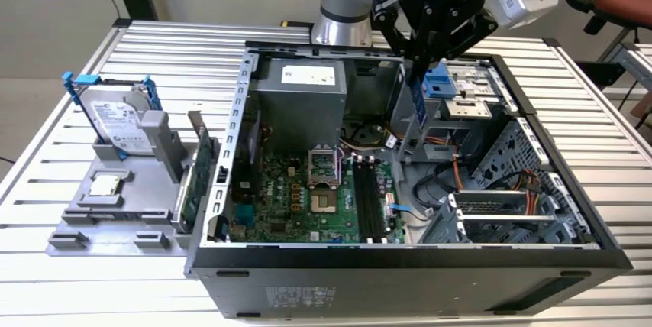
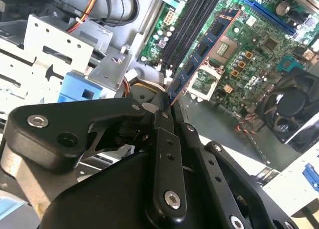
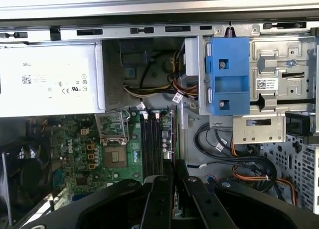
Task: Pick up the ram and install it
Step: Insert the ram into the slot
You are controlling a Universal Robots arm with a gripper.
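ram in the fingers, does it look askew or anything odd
No: the ram hangs level from the fingers, gripped by one long edge. Its long edge lies about level, in line with the black memory slots. Nothing looks damaged.

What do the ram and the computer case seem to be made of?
Ram: probably fibreglass circuit board, matte blue, carrying black chips, with a coppery edge. Computer case: apparently sheet metal, dull grey, with punched holes and folded rims.
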